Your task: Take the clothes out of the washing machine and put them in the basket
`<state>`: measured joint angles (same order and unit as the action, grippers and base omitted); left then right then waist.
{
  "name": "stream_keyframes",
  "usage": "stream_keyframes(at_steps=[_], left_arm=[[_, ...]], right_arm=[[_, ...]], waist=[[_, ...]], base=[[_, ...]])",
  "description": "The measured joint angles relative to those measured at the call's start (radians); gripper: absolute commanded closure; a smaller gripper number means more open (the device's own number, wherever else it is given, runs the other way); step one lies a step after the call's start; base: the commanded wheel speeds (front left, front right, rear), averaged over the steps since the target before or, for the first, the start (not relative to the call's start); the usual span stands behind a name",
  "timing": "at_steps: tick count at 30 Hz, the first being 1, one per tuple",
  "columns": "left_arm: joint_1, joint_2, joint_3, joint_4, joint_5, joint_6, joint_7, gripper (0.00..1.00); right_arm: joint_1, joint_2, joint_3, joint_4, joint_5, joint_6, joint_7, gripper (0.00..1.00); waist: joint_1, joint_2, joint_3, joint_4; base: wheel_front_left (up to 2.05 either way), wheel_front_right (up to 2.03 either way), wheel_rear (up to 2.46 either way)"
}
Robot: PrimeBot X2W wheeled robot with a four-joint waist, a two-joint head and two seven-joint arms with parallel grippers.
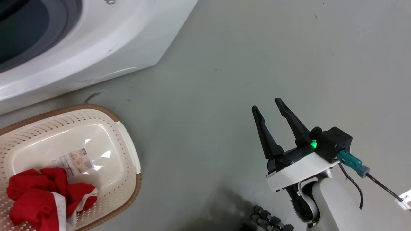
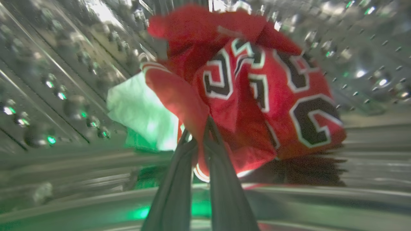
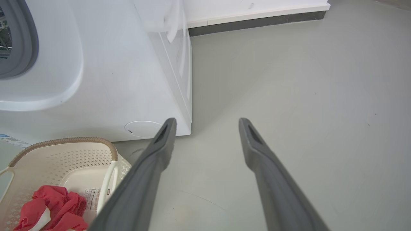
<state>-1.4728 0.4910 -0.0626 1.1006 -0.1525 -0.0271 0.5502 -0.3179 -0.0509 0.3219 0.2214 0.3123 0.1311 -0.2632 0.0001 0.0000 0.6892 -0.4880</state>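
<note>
Inside the shiny perforated drum (image 2: 48,80) of the washing machine (image 1: 96,48), my left gripper (image 2: 197,131) is shut on a fold of the red clothes (image 2: 257,96), a jersey with dark white-edged lettering. A pale patch of fabric (image 2: 141,112) shows to its left. Another red garment with white trim (image 1: 38,199) lies in the near corner of the cream basket (image 1: 128,150), which stands on the floor in front of the machine. My right gripper (image 1: 268,106) hangs open over bare floor to the basket's right, holding nothing; its wrist view shows the fingers (image 3: 160,144) spread.
The machine's grey-rimmed porthole (image 1: 25,29) is at the upper left of the head view. Grey floor (image 1: 289,48) stretches to the right of the machine and basket. A dark skirting strip (image 3: 257,21) runs along the far wall. A cable (image 1: 379,186) trails from my right wrist.
</note>
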Motion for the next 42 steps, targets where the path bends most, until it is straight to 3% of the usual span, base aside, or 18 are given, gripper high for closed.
stream_keyframes(at_steps=[6, 13, 17, 32, 42], left_arm=[[0.1, -0.006, -0.014, -0.078, 0.0, -0.01, -0.178, 1.0], [0.28, -0.064, -0.009, -0.088, -0.032, -0.023, -0.428, 1.0], [0.356, -0.096, -0.016, -0.067, -0.043, -0.026, -0.51, 1.0], [0.536, -0.185, -0.048, -0.056, -0.071, -0.052, -0.761, 1.0], [0.647, -0.225, -0.061, -0.261, -0.09, -0.07, -0.808, 1.0]], right_arm=[[-0.005, 0.001, -0.024, 0.012, -0.017, 0.0, 0.0, 0.0], [0.0, 0.001, -0.056, 0.057, -0.061, 0.0, 0.0, 0.0], [0.019, 0.002, -0.075, 0.081, -0.085, 0.0, 0.0, 0.0], [0.088, 0.001, -0.116, 0.103, -0.119, 0.0, 0.035, 0.0], [0.156, 0.001, -0.155, 0.075, -0.131, 0.0, 0.064, 0.0]], waist=[[0.0, 0.0, -0.045, 0.025], [-0.0001, 0.0, -0.162, 0.077], [-0.0001, 0.0, -0.238, 0.104], [-0.0002, 0.0, -0.489, 0.207], [-0.0003, 0.0, -0.594, 0.269]], base=[[0.0, 0.0, 0.0], [0.0, 0.0, 0.0], [0.0, 0.0, 0.0], [0.0, 0.0, 0.0], [0.0, 0.0, 0.0]])
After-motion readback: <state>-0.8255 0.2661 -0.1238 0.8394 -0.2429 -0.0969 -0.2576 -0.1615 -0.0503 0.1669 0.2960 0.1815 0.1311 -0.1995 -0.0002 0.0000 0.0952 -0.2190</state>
